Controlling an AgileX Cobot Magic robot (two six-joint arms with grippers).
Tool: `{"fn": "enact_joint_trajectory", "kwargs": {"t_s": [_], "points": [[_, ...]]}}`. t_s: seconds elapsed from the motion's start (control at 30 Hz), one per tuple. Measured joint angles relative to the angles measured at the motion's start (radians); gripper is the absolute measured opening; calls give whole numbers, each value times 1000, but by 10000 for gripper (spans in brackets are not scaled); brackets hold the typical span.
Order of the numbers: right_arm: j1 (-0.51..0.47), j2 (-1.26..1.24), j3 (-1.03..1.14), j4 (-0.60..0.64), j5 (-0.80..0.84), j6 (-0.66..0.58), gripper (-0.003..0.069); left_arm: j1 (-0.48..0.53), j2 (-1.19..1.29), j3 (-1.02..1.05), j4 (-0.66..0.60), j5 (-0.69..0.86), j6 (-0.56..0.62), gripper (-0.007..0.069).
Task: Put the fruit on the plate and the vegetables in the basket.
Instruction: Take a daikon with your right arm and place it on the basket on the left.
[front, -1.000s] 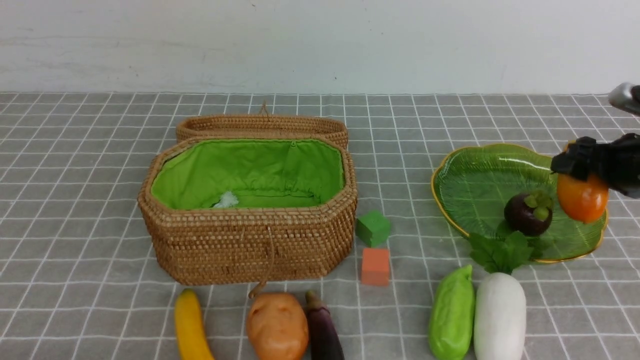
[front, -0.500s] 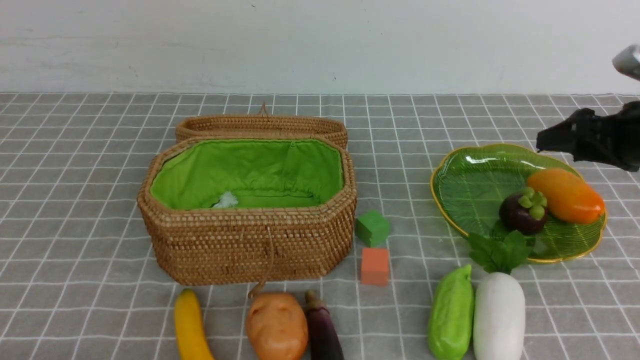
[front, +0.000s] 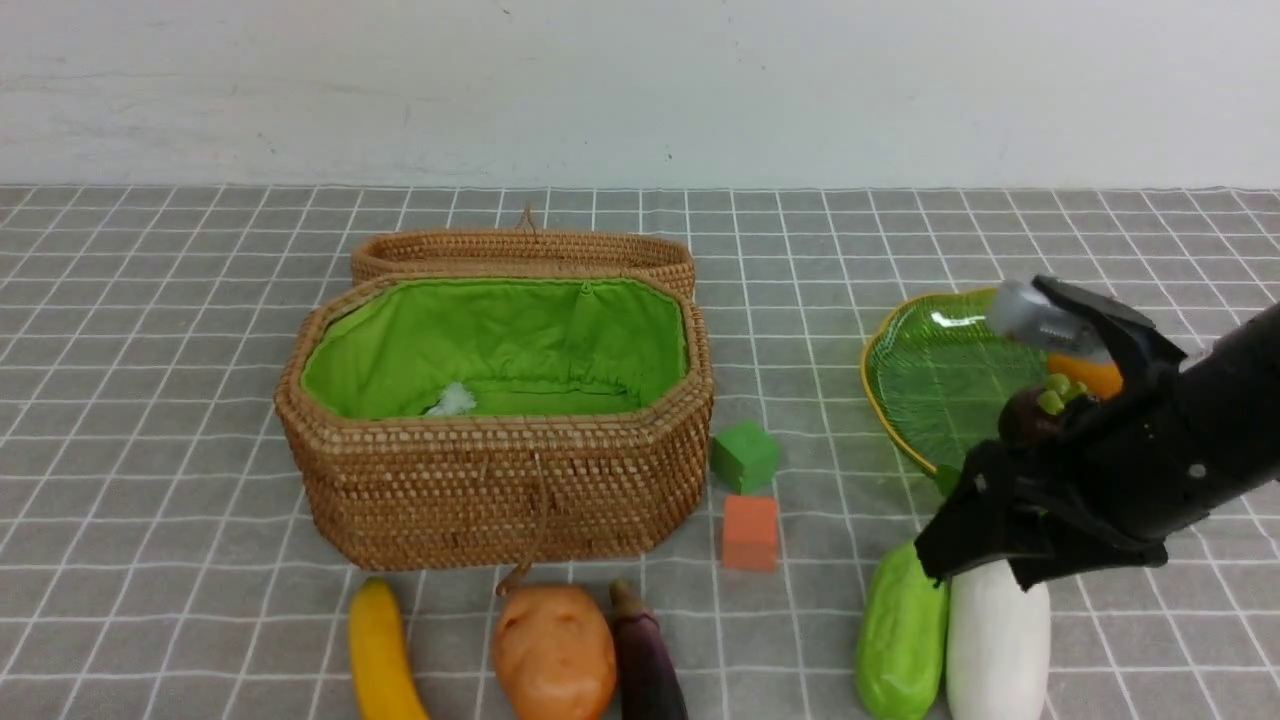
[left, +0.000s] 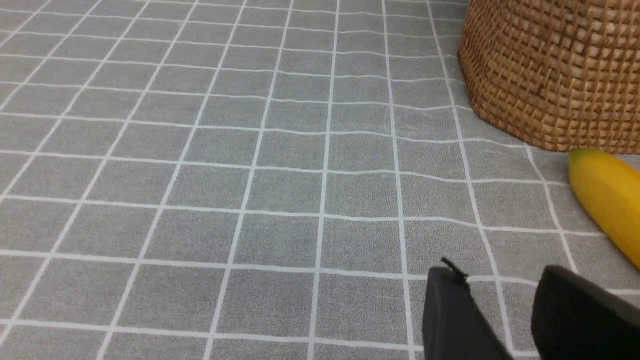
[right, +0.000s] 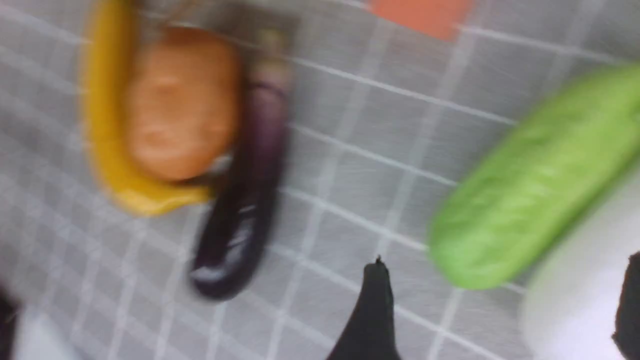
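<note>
The mango (front: 1092, 376) and mangosteen (front: 1032, 416) lie on the green plate (front: 925, 380), partly hidden by my right arm. My right gripper (front: 985, 565) is open and empty, low over the leafy end of the white radish (front: 998, 650), beside the green gourd (front: 903, 640). In the blurred right wrist view the gripper (right: 502, 305) straddles the radish (right: 575, 295) next to the gourd (right: 530, 185). The banana (front: 380, 655), potato (front: 553, 650) and eggplant (front: 648, 665) lie in front of the open basket (front: 500, 490). My left gripper (left: 500, 300) is open over bare cloth near the banana (left: 605, 195).
A green cube (front: 745, 455) and an orange cube (front: 750, 532) sit between the basket and the plate. The basket's lid (front: 520, 250) lies open behind it. The basket wall (left: 555, 70) shows in the left wrist view. A grey checked cloth covers the table.
My right gripper let the mango go onto the plate, rose, then swung forward and down over the radish's leaves. The mangosteen shifted slightly. The left side is unchanged.
</note>
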Motion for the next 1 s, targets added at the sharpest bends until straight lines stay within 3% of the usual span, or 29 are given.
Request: {"fn": "enact_joint_trajectory", "kwargs": {"t_s": [0.03,0.1,0.27,0.4,0.6,1.0], "points": [[11,-1,14,-66,-70,141,594,0,0,0,0,0,0,239],[11,-1,15,-93,-88,187,594,0,0,0,0,0,0,239],[11,-1,18,-231,-170,462,594,0,0,0,0,0,0,239],[11,-1,21,-346,-178,602,593,0,0,0,0,0,0,239],[11,35,21,-384,-191,691,593,0,0,0,0,0,0,239],[13,228,20,-376,-228,672,569,0,0,0,0,0,0,239]]}}
